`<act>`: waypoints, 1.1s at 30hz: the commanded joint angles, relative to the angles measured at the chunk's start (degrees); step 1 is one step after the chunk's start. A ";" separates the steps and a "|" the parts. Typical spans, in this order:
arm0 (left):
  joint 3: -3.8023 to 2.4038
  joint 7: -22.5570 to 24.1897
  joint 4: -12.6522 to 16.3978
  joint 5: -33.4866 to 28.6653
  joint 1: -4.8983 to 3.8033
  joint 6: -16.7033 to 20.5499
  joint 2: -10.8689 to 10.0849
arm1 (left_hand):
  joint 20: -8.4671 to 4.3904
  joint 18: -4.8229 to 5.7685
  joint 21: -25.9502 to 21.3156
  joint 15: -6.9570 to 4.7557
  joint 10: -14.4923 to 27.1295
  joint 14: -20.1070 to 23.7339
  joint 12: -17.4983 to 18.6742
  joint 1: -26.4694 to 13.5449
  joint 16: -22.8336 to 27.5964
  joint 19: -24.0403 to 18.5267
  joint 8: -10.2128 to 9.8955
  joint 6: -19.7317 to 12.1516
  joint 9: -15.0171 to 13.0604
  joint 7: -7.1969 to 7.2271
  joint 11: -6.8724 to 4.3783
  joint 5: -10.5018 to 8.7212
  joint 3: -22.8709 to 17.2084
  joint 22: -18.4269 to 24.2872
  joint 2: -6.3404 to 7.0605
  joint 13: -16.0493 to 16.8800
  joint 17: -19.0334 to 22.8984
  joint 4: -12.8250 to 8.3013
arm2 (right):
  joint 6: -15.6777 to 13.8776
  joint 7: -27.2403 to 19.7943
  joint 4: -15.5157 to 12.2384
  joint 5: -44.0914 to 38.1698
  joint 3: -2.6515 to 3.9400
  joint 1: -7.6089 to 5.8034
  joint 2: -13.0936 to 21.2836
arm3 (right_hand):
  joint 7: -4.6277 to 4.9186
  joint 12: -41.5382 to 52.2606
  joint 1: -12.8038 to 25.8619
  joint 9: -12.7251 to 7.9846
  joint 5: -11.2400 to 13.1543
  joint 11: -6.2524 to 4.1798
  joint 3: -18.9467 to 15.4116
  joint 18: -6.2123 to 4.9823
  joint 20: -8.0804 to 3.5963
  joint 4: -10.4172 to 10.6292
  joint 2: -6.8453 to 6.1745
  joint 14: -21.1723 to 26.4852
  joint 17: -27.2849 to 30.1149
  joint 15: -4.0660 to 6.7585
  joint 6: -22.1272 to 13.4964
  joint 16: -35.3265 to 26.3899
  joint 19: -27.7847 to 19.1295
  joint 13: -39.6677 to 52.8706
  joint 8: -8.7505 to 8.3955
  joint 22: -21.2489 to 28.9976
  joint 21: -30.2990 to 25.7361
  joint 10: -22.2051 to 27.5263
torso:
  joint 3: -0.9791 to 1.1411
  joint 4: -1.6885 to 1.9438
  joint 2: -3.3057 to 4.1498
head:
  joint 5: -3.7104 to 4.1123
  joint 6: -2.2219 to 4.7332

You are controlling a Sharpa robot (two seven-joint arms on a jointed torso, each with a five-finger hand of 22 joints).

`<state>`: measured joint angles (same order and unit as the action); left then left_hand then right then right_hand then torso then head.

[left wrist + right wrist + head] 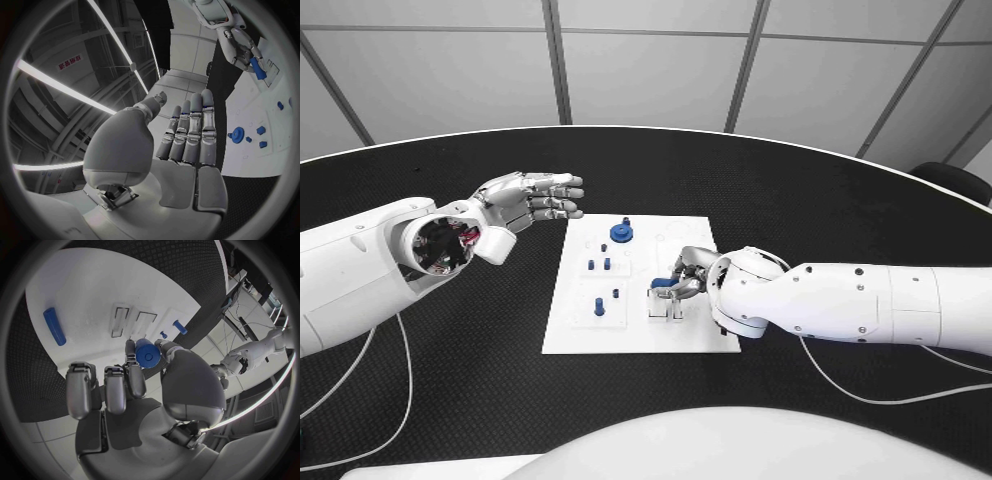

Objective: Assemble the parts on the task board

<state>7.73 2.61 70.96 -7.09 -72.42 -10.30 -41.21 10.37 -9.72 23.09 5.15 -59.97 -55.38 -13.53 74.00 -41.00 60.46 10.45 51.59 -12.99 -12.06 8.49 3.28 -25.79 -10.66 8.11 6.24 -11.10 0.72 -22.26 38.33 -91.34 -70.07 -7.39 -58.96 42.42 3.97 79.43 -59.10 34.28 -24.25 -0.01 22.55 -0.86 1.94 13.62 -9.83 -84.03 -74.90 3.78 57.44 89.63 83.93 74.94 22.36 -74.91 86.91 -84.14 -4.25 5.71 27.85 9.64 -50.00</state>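
Blue, round part (148, 354) sits pinched in the right robot hand (684, 280) above the white board (574, 320); more small blue parts (620, 232) stand on that board. Left robot hand (531, 198) hovers beside it, fingers straight, holding nothing.

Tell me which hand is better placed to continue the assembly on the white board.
The right hand, probably: it is over the white task board and already pinches a small blue round part between thumb and finger. The left hand hovers beside the board, holding nothing.
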 commanded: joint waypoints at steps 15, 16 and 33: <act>0.00 -0.08 -0.07 0.02 0.00 -0.23 0.17 | 0.02 -0.64 -0.29 0.02 0.26 0.37 -0.42 -0.23 0.40 0.23 -0.16 -0.47 0.05 0.01 -0.02 -0.24 0.04 0.12 0.02 -0.08 -0.10 0.39 | -3.08 -1.25 3.19 -4.90 0.03 0.00 -2.29 | -0.09 0.29 0.55 0.01 -0.30 -0.43 0.54 0.33 -0.36 0.02 0.39 -5.97 -15.10 0.45 0.30 0.37 5.71 10.15 0.14 -14.39 0.26 -1.16 | 0.04 -0.01 0.10 | 0.14 0.00; 0.00 -0.09 -0.08 0.02 0.00 -0.24 0.19 | 0.02 -0.64 -0.29 0.02 0.26 0.37 -0.42 -0.23 0.40 0.23 -0.16 -0.47 0.05 0.01 -0.02 -0.24 0.04 0.12 0.02 -0.08 -0.10 0.39 | -2.85 -1.25 3.36 -4.94 0.03 0.00 -2.39 | -0.09 0.29 0.55 0.01 -0.30 -0.43 0.54 0.33 -0.36 0.02 0.39 -5.97 -15.10 0.45 0.30 0.37 5.71 10.15 0.14 -14.39 0.26 -1.16 | 0.04 -0.01 0.10 | 0.18 0.00; 0.00 -0.17 -0.11 0.02 0.00 -0.34 0.25 | 0.04 -0.65 -0.39 0.03 0.31 0.40 -0.45 -0.31 0.41 0.25 -0.17 -0.51 0.06 0.00 0.00 -0.24 0.10 0.17 0.00 -0.08 -0.12 0.52 | 0.34 -1.32 4.85 -5.12 -0.03 0.02 -3.53 | -0.08 0.19 0.57 -0.01 -0.28 -0.43 0.63 0.32 -0.38 -0.05 0.31 -5.97 -15.10 0.46 0.20 0.37 5.70 10.10 0.12 -14.37 0.21 -1.12 | 0.02 -0.01 0.06 | 0.34 0.00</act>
<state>7.74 2.44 70.85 -7.06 -72.42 -10.63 -40.96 10.37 -9.72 23.09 5.15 -59.98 -55.38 -13.76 74.00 -40.77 60.46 10.45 51.59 -13.01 -12.06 8.49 3.28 -25.61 -10.54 8.11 6.25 -11.13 0.90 -22.01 37.00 -86.53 -75.19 -7.42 -58.94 38.91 3.89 79.43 -58.41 34.19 -24.23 0.00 22.89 -0.85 1.94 13.59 -9.92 -84.03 -74.94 3.78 57.52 89.62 83.93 74.92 22.30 -74.90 86.89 -84.14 -4.19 5.70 27.95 9.85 -50.00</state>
